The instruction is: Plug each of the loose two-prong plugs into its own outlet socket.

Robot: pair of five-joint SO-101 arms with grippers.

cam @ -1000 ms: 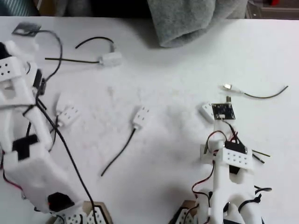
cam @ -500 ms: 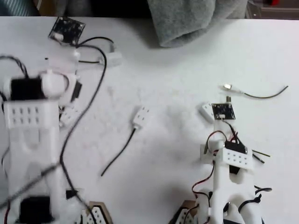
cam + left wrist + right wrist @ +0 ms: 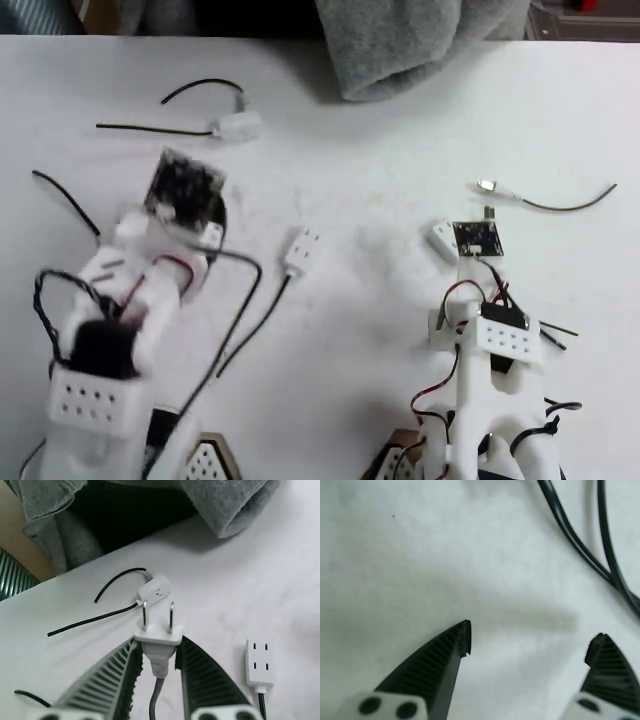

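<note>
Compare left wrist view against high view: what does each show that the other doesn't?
Left wrist: two-prong plug clamped in the left end effector, both prongs bare. High: the right arm, a small plug on a thin cord beside it. Both: far outlet socket with black cords, nearer outlet socket, grey cloth.

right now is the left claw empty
No, the left claw is closed on a white two-prong plug, whose prongs point out past the claw tips.
</note>
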